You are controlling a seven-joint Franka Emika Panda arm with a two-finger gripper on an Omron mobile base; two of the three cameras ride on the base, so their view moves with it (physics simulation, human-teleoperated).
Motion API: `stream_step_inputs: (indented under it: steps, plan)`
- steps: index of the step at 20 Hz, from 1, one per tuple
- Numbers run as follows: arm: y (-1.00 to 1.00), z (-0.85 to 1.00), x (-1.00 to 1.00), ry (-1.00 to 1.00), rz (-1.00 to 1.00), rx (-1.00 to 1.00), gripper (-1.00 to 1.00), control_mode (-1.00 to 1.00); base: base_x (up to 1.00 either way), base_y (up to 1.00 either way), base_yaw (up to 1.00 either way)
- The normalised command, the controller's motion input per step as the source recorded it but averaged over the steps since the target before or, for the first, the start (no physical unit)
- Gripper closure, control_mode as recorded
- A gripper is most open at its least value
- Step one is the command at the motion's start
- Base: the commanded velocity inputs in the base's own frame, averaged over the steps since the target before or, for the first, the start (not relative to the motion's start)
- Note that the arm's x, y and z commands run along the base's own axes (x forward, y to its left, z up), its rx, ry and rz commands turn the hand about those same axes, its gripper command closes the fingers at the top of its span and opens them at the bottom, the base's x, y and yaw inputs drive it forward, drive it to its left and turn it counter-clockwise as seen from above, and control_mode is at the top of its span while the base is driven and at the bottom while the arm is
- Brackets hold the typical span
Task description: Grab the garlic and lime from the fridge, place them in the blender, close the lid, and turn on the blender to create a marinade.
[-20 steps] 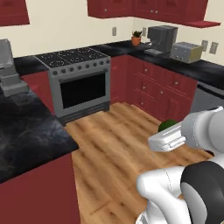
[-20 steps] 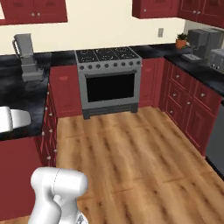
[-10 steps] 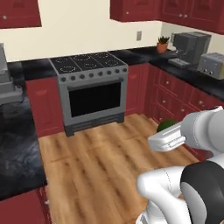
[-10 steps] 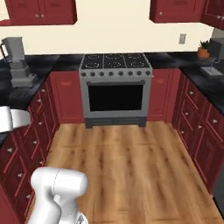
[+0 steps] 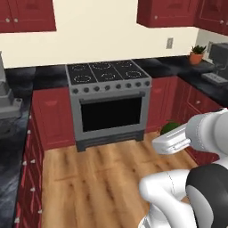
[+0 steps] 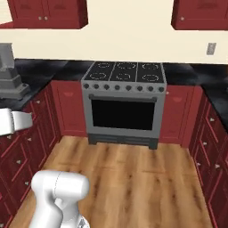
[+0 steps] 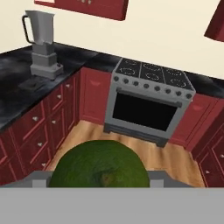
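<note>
My gripper (image 7: 103, 180) is shut on the lime (image 7: 103, 165), a dark olive-green ball that bulges between the fingers at the bottom of the hand view. From the left base view the lime (image 5: 168, 128) peeks out behind the white hand (image 5: 171, 143), held over the wooden floor. The grey blender (image 7: 43, 43) stands on the black counter to the left, jar open at the top, and its base (image 6: 10, 80) also appears at the left edge. A flat dark patch (image 7: 29, 83) beside its base may be the lid. Garlic and fridge are out of view.
A grey stove (image 5: 108, 102) with a dark oven window stands straight ahead between red cabinets (image 6: 69, 107). Black counters (image 7: 13, 94) run along both sides. A potted plant (image 5: 196, 54) sits on the right counter. Wooden floor (image 6: 133, 178) lies open in the middle.
The whole picture has shifted as the base turned left: the stove is now centred and the blender counter has come closer. The gripper still holds the lime.
</note>
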Motion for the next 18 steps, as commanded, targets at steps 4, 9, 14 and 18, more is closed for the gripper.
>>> stream_step_inputs:
  steps: [4, 9, 14, 18]
  plan:
    - [0.0, 0.0, 0.0, 0.0, 0.0, 0.0, 1.0, 1.0, 1.0, -0.3, 0.33]
    - [0.0, 0.0, 0.0, 0.0, 0.0, 0.0, 1.0, 1.0, 1.0, -0.16, 0.56]
    - [0.0, 0.0, 0.0, 0.0, 0.0, 0.0, 1.0, 1.0, 1.0, -0.17, 0.69]
    - [0.0, 0.0, 0.0, 0.0, 0.0, 0.0, 1.0, 1.0, 1.0, -0.27, 0.7]
